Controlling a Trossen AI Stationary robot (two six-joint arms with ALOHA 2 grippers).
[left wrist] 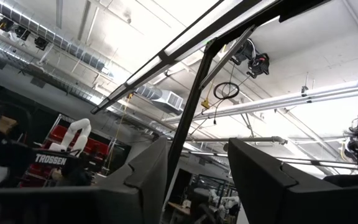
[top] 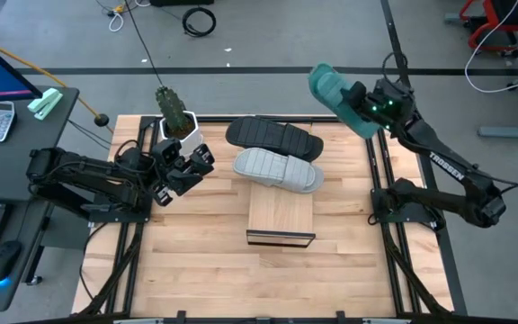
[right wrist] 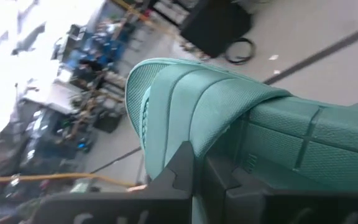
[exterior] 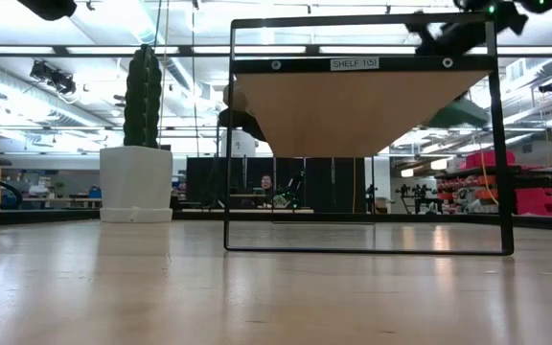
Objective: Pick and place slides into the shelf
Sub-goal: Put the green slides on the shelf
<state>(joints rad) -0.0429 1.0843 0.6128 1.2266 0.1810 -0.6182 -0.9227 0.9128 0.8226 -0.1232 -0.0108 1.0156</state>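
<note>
My right gripper is raised over the table's far right corner, shut on the teal slide, which also fills the right wrist view. The black slide and the light grey slide lie side by side at the far middle, soles down. The grey one lies across the far end of the shelf. Raised at the table's left, my left gripper points upward; its fingers stand apart with nothing between them. My right gripper pinches the teal slide between its two fingers, at the edge of the slide beside its ribbed strap. The fingers themselves hide the exact place. The slide is lifted clear of the table and reaches out past the fingertips toward the far left.
A cactus in a white pot stands at the far left, close to my left gripper. In the low view the shelf's black frame stands upright in the middle. The near half of the slatted tabletop is bare wood.
</note>
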